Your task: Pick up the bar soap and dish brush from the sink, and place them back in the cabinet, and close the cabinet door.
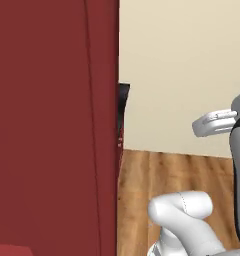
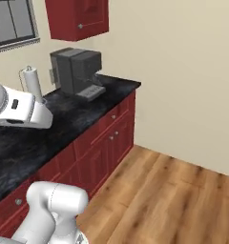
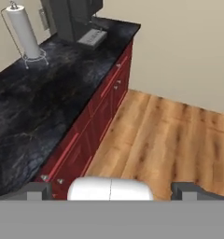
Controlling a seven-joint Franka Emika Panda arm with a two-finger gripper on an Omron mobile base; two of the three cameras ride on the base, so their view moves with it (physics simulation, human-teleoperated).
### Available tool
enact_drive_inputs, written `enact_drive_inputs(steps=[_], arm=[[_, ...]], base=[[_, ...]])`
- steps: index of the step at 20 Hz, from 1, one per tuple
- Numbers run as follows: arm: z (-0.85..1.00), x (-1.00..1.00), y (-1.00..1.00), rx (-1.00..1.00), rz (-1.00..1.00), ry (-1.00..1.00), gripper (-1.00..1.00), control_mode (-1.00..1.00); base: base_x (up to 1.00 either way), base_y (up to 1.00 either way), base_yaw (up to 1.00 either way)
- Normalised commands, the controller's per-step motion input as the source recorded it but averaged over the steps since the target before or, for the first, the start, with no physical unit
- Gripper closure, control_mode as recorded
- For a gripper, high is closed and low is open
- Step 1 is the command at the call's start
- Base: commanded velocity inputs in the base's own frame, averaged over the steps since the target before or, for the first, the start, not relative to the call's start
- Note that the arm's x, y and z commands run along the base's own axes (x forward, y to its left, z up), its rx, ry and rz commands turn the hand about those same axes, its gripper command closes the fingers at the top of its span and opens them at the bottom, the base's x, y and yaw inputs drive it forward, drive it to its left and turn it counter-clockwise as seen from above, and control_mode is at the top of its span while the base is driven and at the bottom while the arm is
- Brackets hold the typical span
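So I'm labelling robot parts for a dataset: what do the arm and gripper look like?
The arm is glossy white with rounded, tube-like links and a dark band at a joint. The gripper has two small dark grey, blocky fingertips. No cables are discernible, just small dark markings.

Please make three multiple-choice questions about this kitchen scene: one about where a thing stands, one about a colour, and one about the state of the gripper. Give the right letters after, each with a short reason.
1. Where does the coffee machine stand?
A. on the wooden floor
B. on the black countertop, near its end by the wall
C. inside a drawer

2. What colour are the base cabinets under the countertop?
A. dark red
B. white
C. green

3. How are the fingers of the gripper in the hand view?
A. shut on a roll of paper
B. shut with nothing between them
C. spread wide apart, holding nothing

Answers: 1 B, the grey machine sits on the black stone, beyond the paper towel roll. 2 A, the drawer and door fronts are dark red. 3 C, the two dark tips stand far apart at the bottom of the hand view, with just a white part of the robot, floor and cabinet beyond.
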Motion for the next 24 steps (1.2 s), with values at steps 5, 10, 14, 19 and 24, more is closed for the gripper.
enact_drive_inputs(steps=[5, 10, 14, 19, 24], arm=[[0.0, 0.0, 0.0, 0.0, 0.0, 0.0, -1.0, 1.0], [0.0, 0.0, 0.0, 0.0, 0.0, 0.0, -1.0, 1.0], [0.0, 0.0, 0.0, 0.0, 0.0, 0.0, -1.0, 1.0], [0.0, 0.0, 0.0, 0.0, 0.0, 0.0, -1.0, 1.0], [0.0, 0.0, 0.0, 0.0, 0.0, 0.0, -1.0, 1.0]], base=[[-0.01, -0.25, -0.59], [0.0, -0.2, -0.57], [0.0, -0.31, -0.54], [0.0, -0.35, -0.53], [0.0, -0.38, -0.51]])
